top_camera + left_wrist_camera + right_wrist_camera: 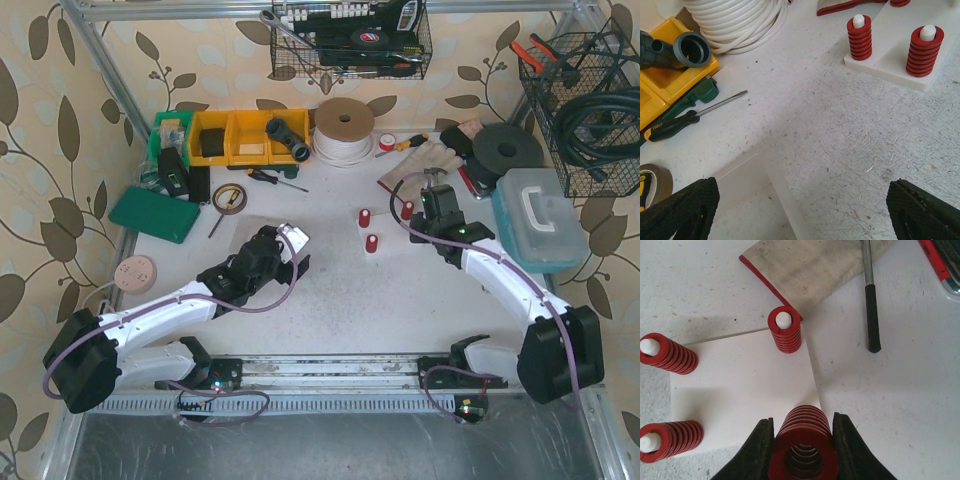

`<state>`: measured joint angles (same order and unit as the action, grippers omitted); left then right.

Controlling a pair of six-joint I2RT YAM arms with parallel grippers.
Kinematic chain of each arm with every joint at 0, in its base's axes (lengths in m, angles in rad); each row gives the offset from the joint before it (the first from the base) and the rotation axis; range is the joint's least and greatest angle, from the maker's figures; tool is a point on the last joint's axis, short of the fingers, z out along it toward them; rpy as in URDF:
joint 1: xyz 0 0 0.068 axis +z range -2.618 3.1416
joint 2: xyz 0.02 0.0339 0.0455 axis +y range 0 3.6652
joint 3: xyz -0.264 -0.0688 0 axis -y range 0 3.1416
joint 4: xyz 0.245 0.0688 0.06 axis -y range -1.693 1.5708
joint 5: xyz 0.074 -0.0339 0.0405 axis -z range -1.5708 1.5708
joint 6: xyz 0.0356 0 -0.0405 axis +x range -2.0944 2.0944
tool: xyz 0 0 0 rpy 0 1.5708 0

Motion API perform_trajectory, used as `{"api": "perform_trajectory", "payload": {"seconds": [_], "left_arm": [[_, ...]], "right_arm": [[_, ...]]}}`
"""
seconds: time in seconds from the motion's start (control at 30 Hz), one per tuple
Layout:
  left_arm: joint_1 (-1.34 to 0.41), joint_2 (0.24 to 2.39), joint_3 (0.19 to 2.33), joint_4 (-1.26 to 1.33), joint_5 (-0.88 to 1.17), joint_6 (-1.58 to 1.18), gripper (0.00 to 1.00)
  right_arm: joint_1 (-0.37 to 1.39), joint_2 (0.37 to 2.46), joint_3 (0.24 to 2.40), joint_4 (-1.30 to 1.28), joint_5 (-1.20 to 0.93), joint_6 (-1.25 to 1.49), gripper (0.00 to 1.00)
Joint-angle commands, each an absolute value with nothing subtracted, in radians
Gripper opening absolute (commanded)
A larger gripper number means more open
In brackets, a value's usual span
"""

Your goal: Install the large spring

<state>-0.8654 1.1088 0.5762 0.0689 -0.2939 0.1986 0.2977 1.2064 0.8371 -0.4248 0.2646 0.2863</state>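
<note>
My right gripper (802, 450) is shut on the large red spring (802, 440), one black finger on each side of it. The spring hangs over the near right corner of a white base plate (745, 385). Three smaller red springs sit on white pegs at the plate's other corners (785, 330), (667, 354), (667, 440). From above, the right gripper (422, 226) covers the held spring. My left gripper (802, 215) is open and holds nothing. It hovers low over the table, left of the plate (890, 60), and the top view shows it (290, 252) there too.
A flat white piece (740, 200) lies under the left gripper. A screwdriver (690, 120), yellow bins (670, 80) and a white hose coil (740, 25) sit beyond it. A glove (815, 265) and a black-handled tool (871, 315) lie behind the plate. A teal case (540, 220) stands to the right.
</note>
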Motion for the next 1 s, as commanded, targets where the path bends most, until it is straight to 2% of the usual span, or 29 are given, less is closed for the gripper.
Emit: {"api": "perform_trajectory", "payload": {"seconds": [0.0,0.47,0.5,0.63,0.7,0.8,0.97], "left_arm": [[-0.87,1.106,0.596,0.077,-0.315,0.181,0.94],[-0.87,1.125,0.615,0.045,-0.301,0.184,0.93],[-0.87,1.125,0.615,0.045,-0.3,0.184,0.93],[-0.87,1.124,0.615,0.041,-0.3,0.185,0.93],[-0.87,1.124,0.615,0.041,-0.302,0.186,0.94],[-0.87,1.124,0.612,0.05,-0.309,0.186,0.94],[-0.87,1.103,0.579,0.112,-0.375,0.174,0.94]], "right_arm": [[0.275,1.246,0.831,-0.355,0.214,0.288,0.0],[0.246,1.375,0.851,-0.351,0.191,0.301,0.0],[0.245,1.384,0.854,-0.35,0.187,0.302,0.03],[0.244,1.413,0.864,-0.331,0.16,0.304,0.33],[0.243,1.422,0.875,-0.333,0.163,0.308,0.44],[0.243,1.408,0.891,-0.354,0.18,0.315,0.54],[0.243,1.301,0.89,-0.398,0.253,0.319,0.65]]}}
